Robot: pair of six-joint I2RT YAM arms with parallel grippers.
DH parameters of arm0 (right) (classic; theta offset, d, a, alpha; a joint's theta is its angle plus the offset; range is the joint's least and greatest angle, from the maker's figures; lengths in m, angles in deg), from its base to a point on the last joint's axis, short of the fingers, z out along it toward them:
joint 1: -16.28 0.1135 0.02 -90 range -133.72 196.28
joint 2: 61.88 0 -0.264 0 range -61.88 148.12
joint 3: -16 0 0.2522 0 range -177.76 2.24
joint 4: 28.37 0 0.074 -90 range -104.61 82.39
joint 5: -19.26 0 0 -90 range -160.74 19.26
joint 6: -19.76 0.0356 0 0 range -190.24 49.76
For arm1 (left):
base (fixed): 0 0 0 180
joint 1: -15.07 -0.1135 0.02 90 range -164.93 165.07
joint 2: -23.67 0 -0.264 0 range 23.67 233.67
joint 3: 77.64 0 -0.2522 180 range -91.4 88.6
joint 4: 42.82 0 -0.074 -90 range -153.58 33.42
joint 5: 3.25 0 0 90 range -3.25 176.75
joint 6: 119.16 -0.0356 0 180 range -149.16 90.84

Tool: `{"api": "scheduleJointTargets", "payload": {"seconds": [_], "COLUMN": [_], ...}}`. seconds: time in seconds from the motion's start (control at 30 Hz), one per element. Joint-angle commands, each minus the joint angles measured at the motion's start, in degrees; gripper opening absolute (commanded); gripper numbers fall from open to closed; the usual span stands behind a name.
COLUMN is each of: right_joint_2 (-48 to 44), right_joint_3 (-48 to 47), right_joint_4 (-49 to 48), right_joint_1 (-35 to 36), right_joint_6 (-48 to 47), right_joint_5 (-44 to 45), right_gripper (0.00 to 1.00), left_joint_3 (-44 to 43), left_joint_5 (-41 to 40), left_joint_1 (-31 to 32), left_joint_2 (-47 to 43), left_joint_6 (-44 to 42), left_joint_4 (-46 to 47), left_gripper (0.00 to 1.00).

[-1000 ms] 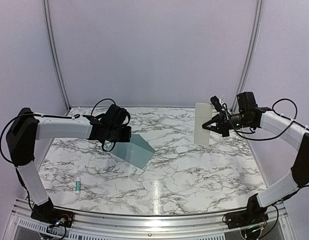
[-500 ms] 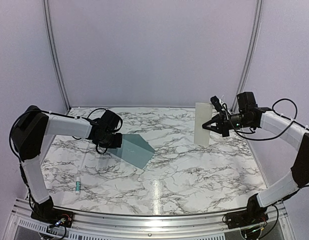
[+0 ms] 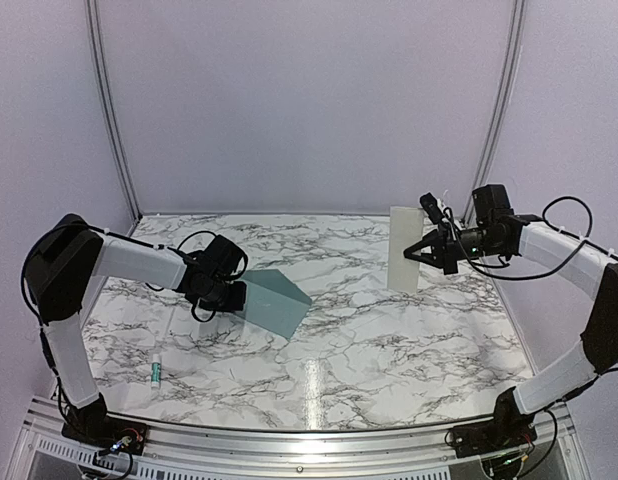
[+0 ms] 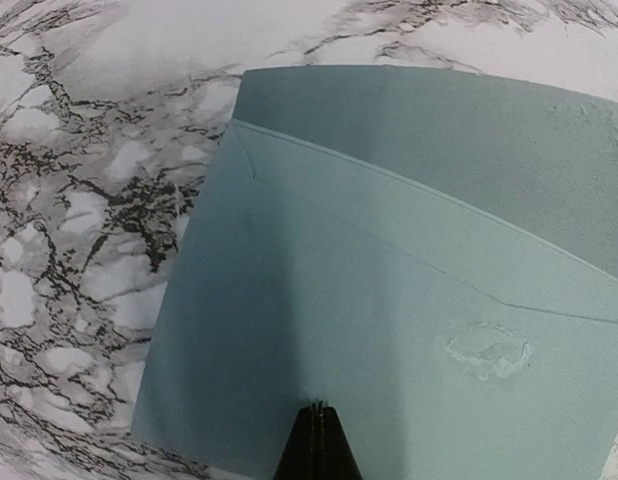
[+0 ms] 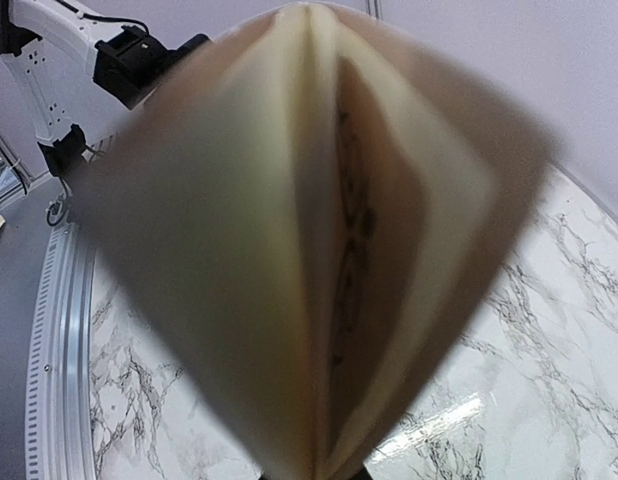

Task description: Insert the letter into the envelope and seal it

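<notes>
Small white-green tube (image 3: pixel 156 373) lies on the marble counter (image 3: pixel 389 340) near left. Left end effector (image 3: pixel 232 295) is closed, fingertips on the face of the grey-blue envelope (image 3: pixel 274 301), which rests on the counter with flap open. Right end effector (image 3: pixel 421 251) grips the tan letter (image 3: pixel 403 262), held upright above the counter at right.

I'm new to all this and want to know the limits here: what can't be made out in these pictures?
- Letter: writing blurred, too close to the right wrist camera.
- Right gripper: fingers hidden behind the letter, right wrist view.
- Envelope: cut off by the left wrist frame edge.
- Small tube: label too small, top view.
</notes>
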Motion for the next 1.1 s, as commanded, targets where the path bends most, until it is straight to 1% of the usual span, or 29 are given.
{"api": "scheduleJointTargets", "payload": {"seconds": [0.0, 0.17, 0.23, 0.3, 0.33, 0.4, 0.47, 0.53, 0.6, 0.63, 0.67, 0.73, 0.77, 0.83, 0.93, 1.0, 1.07], "right_joint_2": [0.85, 1.57, 1.87, 2.22, 2.38, 2.67, 2.83, 2.87, 2.8, 2.72, 2.63, 2.51, 2.52, 2.52, 2.01, 1.62, 1.56], "right_joint_3": [-0.58, -0.76, -0.8, -0.8, -0.87, -0.97, -1.05, -1.13, -1.15, -1.15, -1.09, -1.06, -1.06, -1.21, -1.41, -1.29, -1.11], "right_joint_4": [0.9, 1.33, 1.43, 1.65, 1.68, 1.98, 2.08, 2.15, 2.17, 2.18, 2.16, 2.09, 2.05, 2.41, 3.0, 2.79, 2.4], "right_joint_1": [-0.23, -0.21, -0.21, -0.25, -0.25, -0.23, -0.13, -0.17, -0.17, -0.17, -0.19, -0.17, -0.13, -0.17, -0.2, -0.2, -0.14], "right_joint_6": [-1.1, -1.48, -1.57, -1.67, -1.76, -1.85, -1.82, -1.83, -1.86, -1.81, -1.77, -1.74, -1.75, -2.11, -2.8, -2.68, -2.36], "right_joint_5": [0.09, 0.27, 0.21, 0.16, 0.1, 0.03, -0.19, -0.32, -0.26, -0.14, -0.09, -0.17, -0.17, -0.17, 0.04, 0.25, 0.14], "right_gripper": [0.0, 0.0, 0.0, 0.0, 0.0, 0.0, 0.0, 0.0, 0.0, 0.0, 0.0, 0.0, 0.0, 0.0, 0.0, 0.0, 0.0], "left_joint_3": [5.54, 9.47, 10.8, 11.54, 11.52, 10.02, 6.29, 2.46, -0.14, -0.68, -0.87, -0.87, -0.6, 1.73, 6.36, 7.32, 6.11], "left_joint_5": [0.61, 1.34, 1.75, 1.69, 1.77, 2.95, 2.63, 1.46, -2.48, -4.32, -5.27, -3.51, -0.12, 11.92, 21.41, 24.9, 25.98], "left_joint_1": [5.44, 13.41, 15.79, 16.43, 16.46, 16.47, 16.4, 16.27, 15.97, 15.57, 14.67, 11.23, 8.65, 3.13, -1.81, -3.28, -4.18], "left_joint_2": [-1.58, -4.58, -6.98, -9.6, -11.07, -14.45, -17.51, -19.72, -21.42, -22.19, -22.57, -22.61, -22.34, -21.91, -21.03, -18.6, -14.72], "left_joint_6": [3.71, 7.32, 8.14, 8.52, 8.07, 4.39, -0.2, -5.66, -9.42, -10.77, -12.06, -14.76, -15.36, -17.6, -19.88, -20.76, -21.53], "left_joint_4": [-3.26, -3.14, -3.37, -4.2, -4.94, -6.44, -8.53, -10.11, -10.91, -10.47, -9.52, -7.24, -5.72, -0.23, 11.1, 15.55, 16.67], "left_gripper": [0.0, 0.0, 0.0, 0.0, 0.0, 0.0, 0.01, 0.23, 0.51, 0.63, 0.7, 0.75, 0.76, 0.76, 0.75, 0.73, 0.72]}}
